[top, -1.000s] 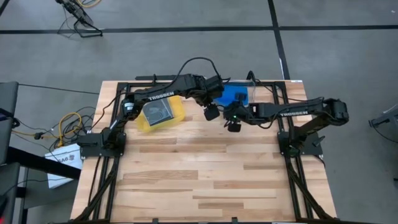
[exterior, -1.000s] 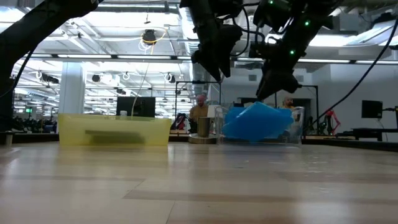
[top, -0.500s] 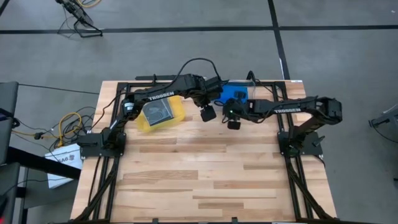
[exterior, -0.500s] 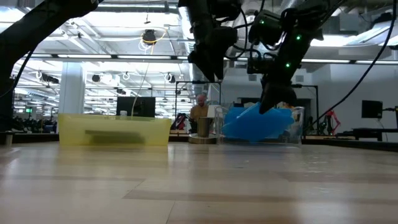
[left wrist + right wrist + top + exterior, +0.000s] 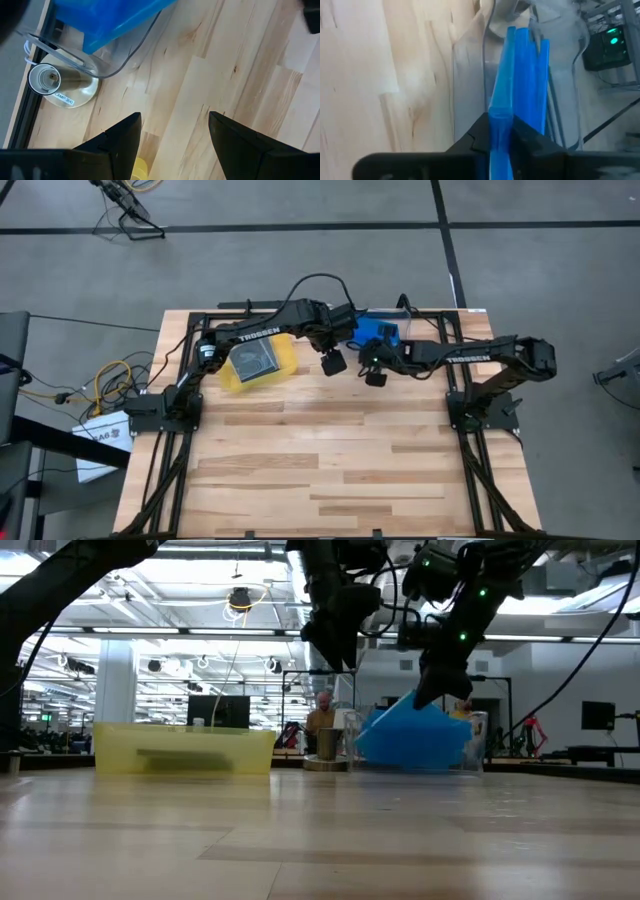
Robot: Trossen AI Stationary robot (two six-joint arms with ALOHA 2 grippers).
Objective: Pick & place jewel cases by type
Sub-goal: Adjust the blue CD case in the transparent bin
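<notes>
Several translucent blue jewel cases (image 5: pixel 377 332) stand tilted in a clear plastic tub (image 5: pixel 470 65) at the table's far edge, and show in the low view (image 5: pixel 415 738) too. My right gripper (image 5: pixel 500 127) is shut on one blue case over the tub's near side (image 5: pixel 438 680). My left gripper (image 5: pixel 172 120) hangs open and empty above the table just left of the tub (image 5: pixel 332 361). A clear-grey case (image 5: pixel 255 358) lies flat in the yellow tray (image 5: pixel 287 362). My right gripper pinches the blue case's thin edge (image 5: pixel 501 107) between its two fingers, one on each flat face. The fingers slant down from the table's right and near side. The case stands tilted, its upper corner (image 5: pixel 410 698) raised and its lower part among the other cases in the tub.
The yellow tray (image 5: pixel 180 748) stands at the far left. A small round stand with a cup (image 5: pixel 56 84) sits beside the tub by the table's far rail. Bare wood (image 5: pixel 320 450) fills the near half of the table.
My right gripper has moved a little toward the table's left, dipped to the blue cases and come up slightly. The blue case in it has tipped, one corner rising above the others. My left gripper has drifted slightly toward the left.
</notes>
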